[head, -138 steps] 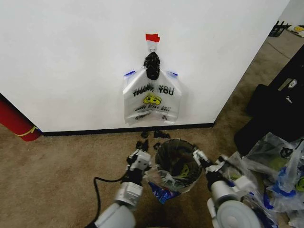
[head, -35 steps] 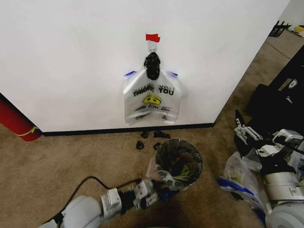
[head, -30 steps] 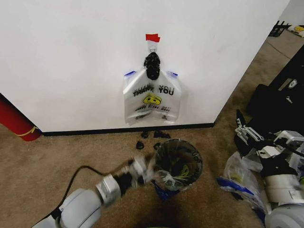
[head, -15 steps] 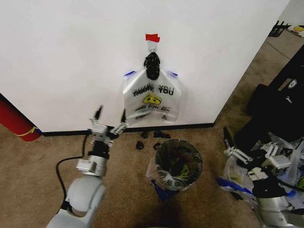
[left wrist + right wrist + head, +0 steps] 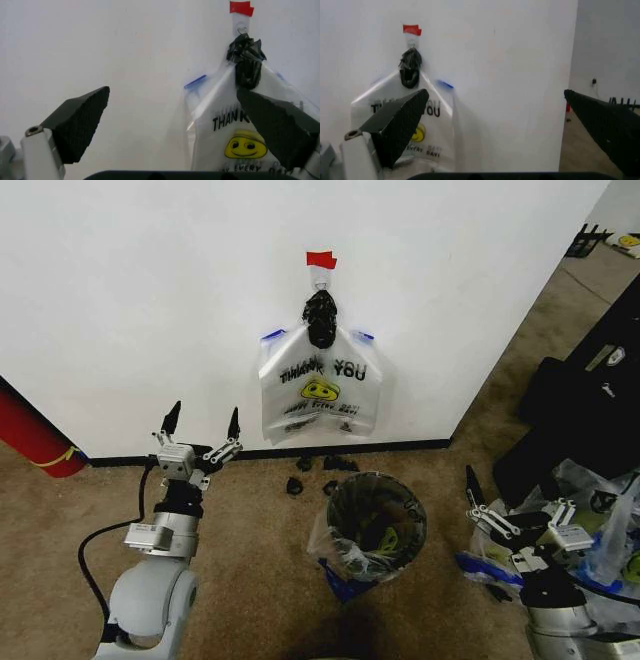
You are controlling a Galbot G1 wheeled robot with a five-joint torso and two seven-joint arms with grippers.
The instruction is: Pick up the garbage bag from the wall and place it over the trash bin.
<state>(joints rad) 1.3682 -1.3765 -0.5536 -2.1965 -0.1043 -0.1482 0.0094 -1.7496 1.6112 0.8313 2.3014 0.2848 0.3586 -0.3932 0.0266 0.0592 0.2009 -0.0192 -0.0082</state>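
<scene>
While both arms stand off the wall [image 5: 150,300], your risks sit mostly at the hook and around the bin.

Bag: the bag [image 5: 320,392] hangs flat on the wall from a black knot [image 5: 320,318] under a red tape strip [image 5: 321,259], above the baseboard [image 5: 260,452] and directly behind the bin [image 5: 376,525].

Left gripper: the left gripper [image 5: 200,442] is spread wide and empty, raised near the wall, to the bag's left and lower than its handles.

Right gripper: the right gripper [image 5: 510,510] is also wide and empty, raised high over the floor to the right of the bin, beside the clear bags [image 5: 590,530].

Risk 1: thin film could tear if you pull the bag sideways off the knot instead of lifting it.

Risk 2: pinching only 1 layer or 1 blue handle [image 5: 273,335] could leave the mouth shut for the bin.

Risk 3: fingertips driven at the flat bag could jam on the wall.

Risk 4: the bin is light mesh; an elbow swing could tip it.

Room: open carpet lies left of the bin. The right side is crowded by bags, a dark case [image 5: 580,410] and the wall's corner [image 5: 470,415].

Edges: black scraps [image 5: 322,465] lie between baseboard and bin.
</scene>
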